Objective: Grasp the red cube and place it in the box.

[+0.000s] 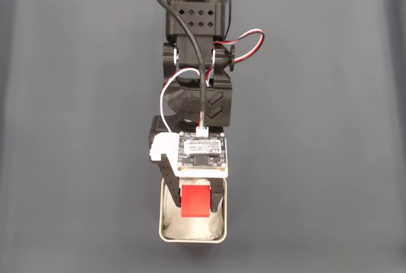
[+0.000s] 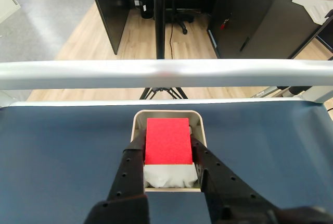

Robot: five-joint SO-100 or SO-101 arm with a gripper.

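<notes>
Gripper (image 1: 193, 200) is pinching the red cube (image 1: 195, 200) btwn both fingers, right over the box (image 1: 162, 222), w/ white lining (image 2: 169, 176) under it. Risk imo: if jaws open unevenly the cube could tip onto the rim & roll out.

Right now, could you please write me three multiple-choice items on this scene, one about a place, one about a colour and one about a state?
1. Where is the red cube?
A. over the box
B. on the bare mat left of the arm in the fixed view
C. on the rail

2. What colour is the box's lining?
A. black
B. white
C. green

3. How is the hand?
A. wide open, nothing in it
B. shut on the cube
C. shut on the box rim

Answers: 1 A, both views show the cube within the rim's outline. 2 B, white wrinkles show below the cube. 3 B, a finger presses each side.
</notes>
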